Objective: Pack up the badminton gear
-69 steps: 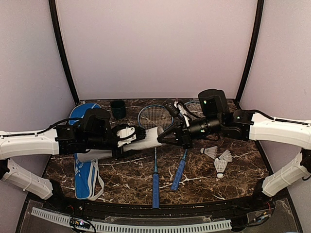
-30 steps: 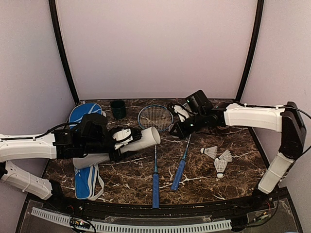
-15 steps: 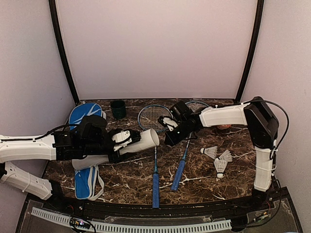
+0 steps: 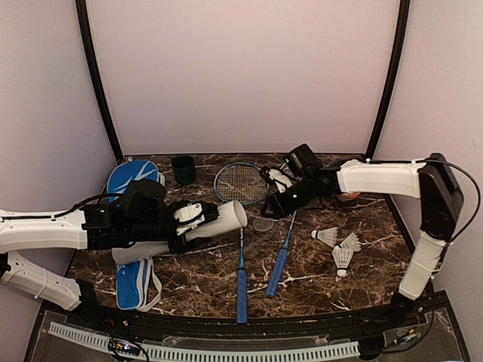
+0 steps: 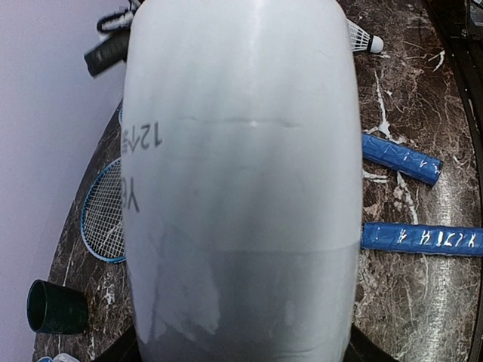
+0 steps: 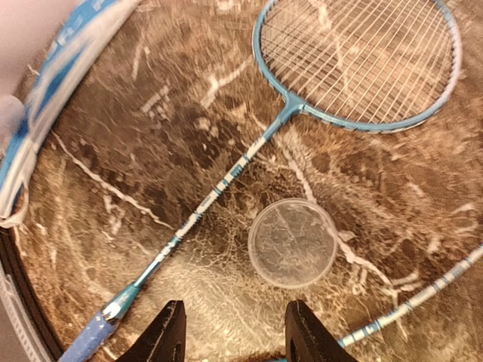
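My right tool (image 6: 235, 335) hangs low over the desk (image 6: 113, 226) with its fingers parted and nothing between them. Just ahead of the fingertips a clear round lid (image 6: 293, 243) lies flat and loose between the shafts of the two rackets (image 6: 355, 60), touching neither as far as I can tell. Across from it, my left tool (image 4: 195, 217) is clamped round the long white tube (image 5: 241, 188), holding it off the desk with the open mouth turned toward my right tool. Out on my right tool's far side, well apart from it, the three shuttlecocks (image 4: 343, 256) lie close together on the desk, and I cannot see into the tube. I judge the step in hand to be loading. I should go to the nearest shuttlecock, come down from above and close lightly near the cork, since the feathers would crush. Then I carry it to the mouth cork first, in line with the tube. My left tool should hold the tube steady, mouth a little raised, so each one slides down. The lid waits till last; being thin and flat, it will be awkward to lift.
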Controlling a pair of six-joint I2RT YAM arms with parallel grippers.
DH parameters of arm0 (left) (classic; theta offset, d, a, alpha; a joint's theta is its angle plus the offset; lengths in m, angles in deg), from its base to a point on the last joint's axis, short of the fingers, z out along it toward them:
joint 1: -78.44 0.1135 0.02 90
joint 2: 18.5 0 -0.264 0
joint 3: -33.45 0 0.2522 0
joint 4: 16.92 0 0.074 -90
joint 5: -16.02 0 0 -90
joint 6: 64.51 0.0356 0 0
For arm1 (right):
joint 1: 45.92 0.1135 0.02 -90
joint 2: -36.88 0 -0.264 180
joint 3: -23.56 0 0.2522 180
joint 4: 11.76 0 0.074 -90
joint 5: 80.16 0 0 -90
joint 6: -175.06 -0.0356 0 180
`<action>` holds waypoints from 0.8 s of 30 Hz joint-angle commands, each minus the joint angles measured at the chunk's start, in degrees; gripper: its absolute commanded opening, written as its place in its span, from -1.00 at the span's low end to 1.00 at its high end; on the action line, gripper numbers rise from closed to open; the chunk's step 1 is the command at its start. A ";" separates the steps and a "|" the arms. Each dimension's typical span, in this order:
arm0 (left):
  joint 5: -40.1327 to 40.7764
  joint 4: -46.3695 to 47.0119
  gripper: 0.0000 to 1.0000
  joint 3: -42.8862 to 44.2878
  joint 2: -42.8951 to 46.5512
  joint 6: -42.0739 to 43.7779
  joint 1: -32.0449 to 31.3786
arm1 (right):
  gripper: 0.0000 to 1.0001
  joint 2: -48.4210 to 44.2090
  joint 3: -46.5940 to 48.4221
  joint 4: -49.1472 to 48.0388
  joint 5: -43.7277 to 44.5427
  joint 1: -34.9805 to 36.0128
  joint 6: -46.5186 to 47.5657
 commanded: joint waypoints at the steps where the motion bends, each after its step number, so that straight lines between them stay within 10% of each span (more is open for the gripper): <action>1: -0.91 1.88 -0.34 -0.76 0.84 -0.30 0.07 | -0.05 -17.29 -10.84 -5.52 -2.99 -3.74 -5.95; 9: -2.22 3.46 -0.34 -0.44 -1.13 -0.20 0.07 | 0.23 -38.66 -30.12 -5.23 -2.25 -12.80 -15.46; 24: -2.85 4.75 -0.33 0.48 -3.92 -0.56 0.07 | 0.63 -43.51 -42.23 -6.54 1.50 -19.20 -25.93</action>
